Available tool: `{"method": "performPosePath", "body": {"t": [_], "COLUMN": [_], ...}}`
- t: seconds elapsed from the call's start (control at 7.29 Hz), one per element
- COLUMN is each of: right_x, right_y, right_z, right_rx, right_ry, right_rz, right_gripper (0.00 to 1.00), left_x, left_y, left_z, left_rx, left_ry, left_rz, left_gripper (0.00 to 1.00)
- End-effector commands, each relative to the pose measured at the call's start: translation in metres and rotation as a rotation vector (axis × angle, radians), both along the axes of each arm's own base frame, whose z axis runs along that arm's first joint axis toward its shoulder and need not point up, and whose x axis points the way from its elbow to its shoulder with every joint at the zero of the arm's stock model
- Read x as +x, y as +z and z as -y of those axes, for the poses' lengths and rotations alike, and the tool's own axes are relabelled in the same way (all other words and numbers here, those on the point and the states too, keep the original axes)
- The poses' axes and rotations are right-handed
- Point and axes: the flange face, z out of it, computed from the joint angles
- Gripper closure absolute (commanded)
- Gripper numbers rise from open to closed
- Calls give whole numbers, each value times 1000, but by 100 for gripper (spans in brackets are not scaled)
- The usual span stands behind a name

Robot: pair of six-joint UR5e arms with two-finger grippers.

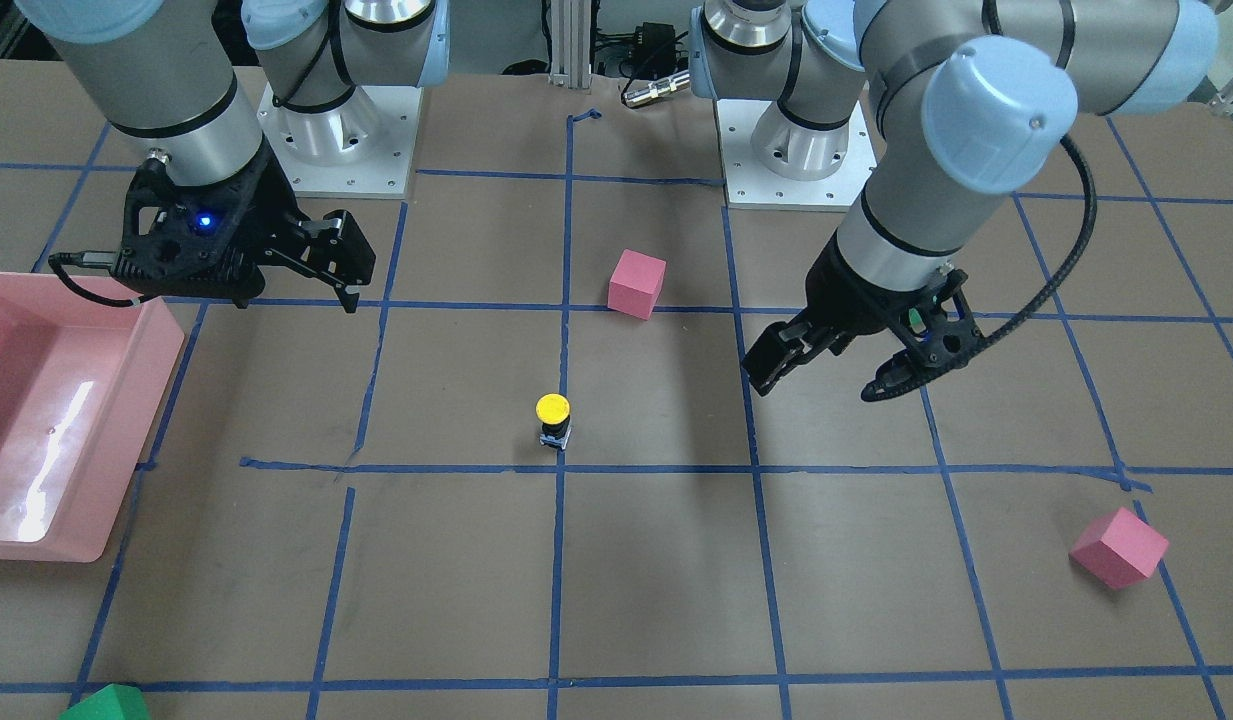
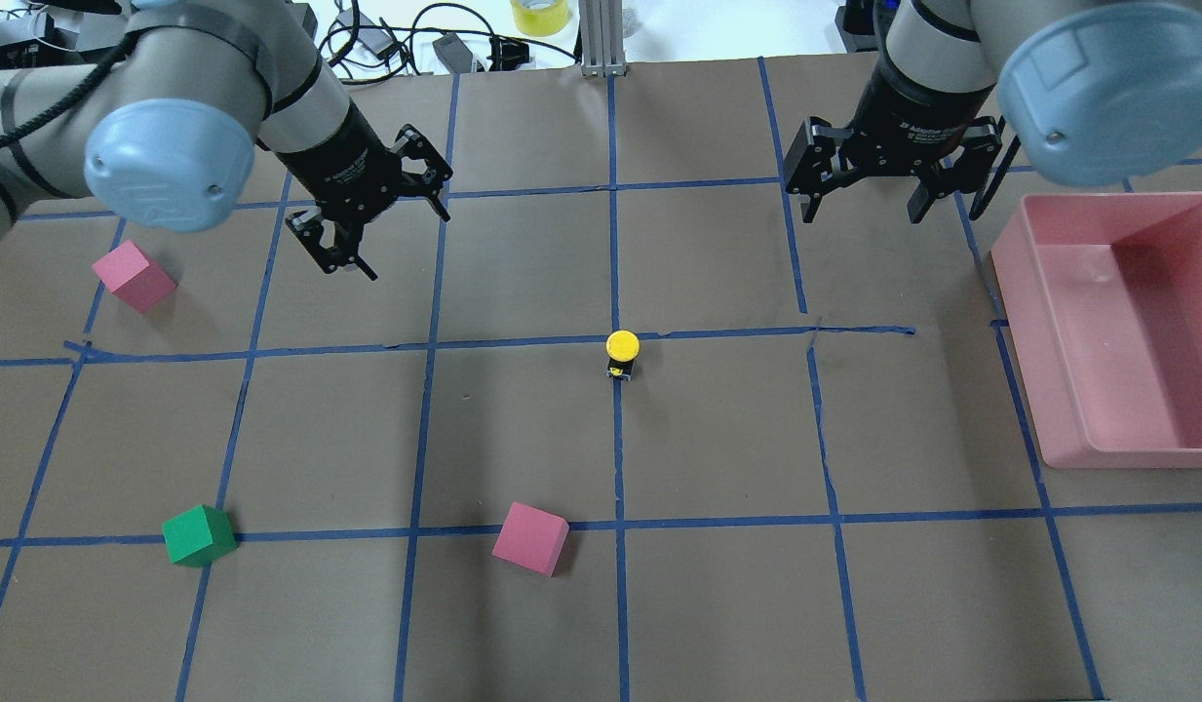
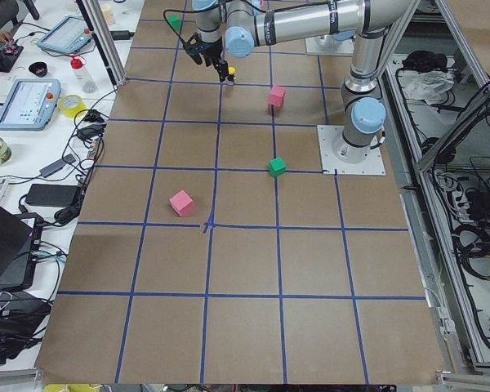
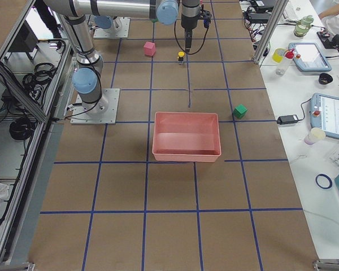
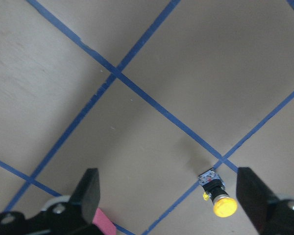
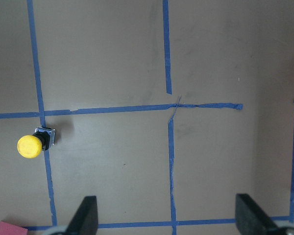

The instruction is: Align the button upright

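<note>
The button (image 2: 622, 353), with a round yellow cap on a black body and grey base, stands upright on the brown paper at a blue tape crossing mid-table. It also shows in the front view (image 1: 553, 419), the left wrist view (image 5: 218, 196) and the right wrist view (image 6: 34, 144). My left gripper (image 2: 381, 222) (image 1: 821, 368) is open and empty, raised above the table, far from the button. My right gripper (image 2: 866, 202) (image 1: 348, 268) is open and empty, raised beyond the button, beside the pink tray.
A pink tray (image 2: 1049, 322) sits at the right side. Pink cubes lie at the far left (image 2: 134, 276) and near centre (image 2: 530, 537). A green cube (image 2: 199, 535) lies at the near left. Blue tape lines grid the table.
</note>
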Motion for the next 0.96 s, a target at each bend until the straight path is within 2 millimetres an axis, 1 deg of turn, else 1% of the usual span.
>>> {"method": "performPosePath", "body": {"t": [0.0,0.14,0.27,0.41,0.55,0.82], "right_x": [0,0,0,0,0,0], "right_y": [0,0,0,0,0,0], "right_z": [0,0,0,0,0,0], "right_rx": [1,1,1,1,1,1], "right_ry": [0,0,0,0,0,0], "right_rz": [0,0,2,0,0,0], "right_gripper": [0,0,0,0,0,0], "left_x": [5,10,13,20,23,30], "left_y": [35,49,50,54,59,49], "left_z": [-31,-35,-39,-40,-45,-45], "left_rx": [-23,-51,-53,-66,-71,-45], "left_ry": [-233,-231,-256,-277,-298,-362], "left_rz": [58,67,90,174,182,166], "left_gripper": [0,0,0,0,0,0]}}
